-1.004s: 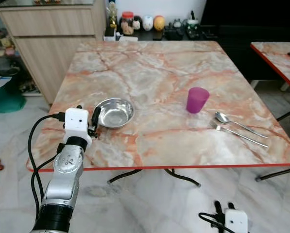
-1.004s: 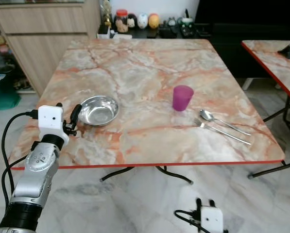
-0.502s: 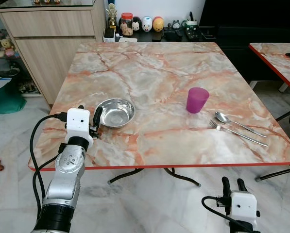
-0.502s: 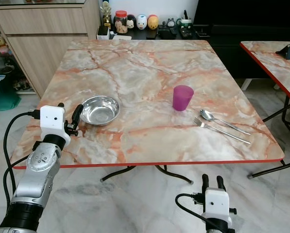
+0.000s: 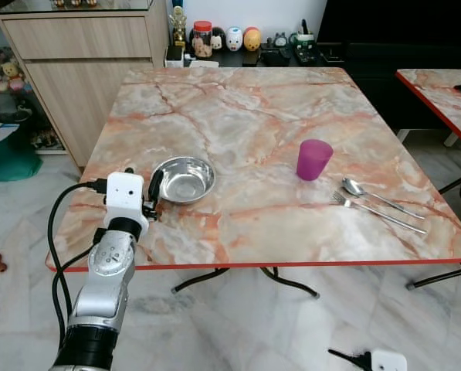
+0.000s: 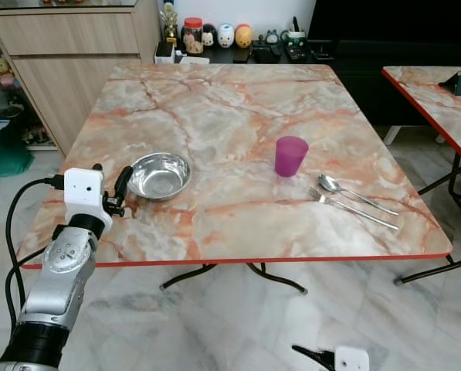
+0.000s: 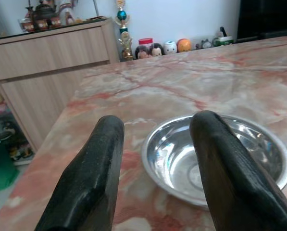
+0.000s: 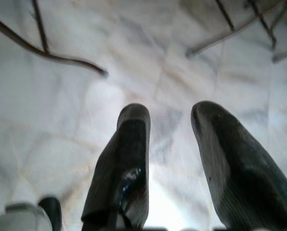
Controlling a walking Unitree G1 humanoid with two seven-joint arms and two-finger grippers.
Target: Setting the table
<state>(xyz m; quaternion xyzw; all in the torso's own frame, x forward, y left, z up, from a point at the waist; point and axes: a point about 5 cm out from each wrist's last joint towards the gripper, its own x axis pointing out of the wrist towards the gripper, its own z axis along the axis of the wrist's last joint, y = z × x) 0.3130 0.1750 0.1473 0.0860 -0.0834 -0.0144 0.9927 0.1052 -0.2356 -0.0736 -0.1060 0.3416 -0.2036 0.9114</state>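
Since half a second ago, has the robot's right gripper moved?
Yes. The right gripper has dropped lower, away from the table's red front edge, and now points down at the marble floor.

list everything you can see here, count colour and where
table: one, orange-pink marble top, red edge, centre
bowl: one, silver, near left of the table
cup: one, purple, upright, right of centre
spoon: one, silver, near right corner
fork: one, silver, beside the spoon
cabinet: one, light wood, far left
second table: one, same marble, far right
left end effector: black fingers open, at the bowl's near rim
right end effector: open, low over the floor
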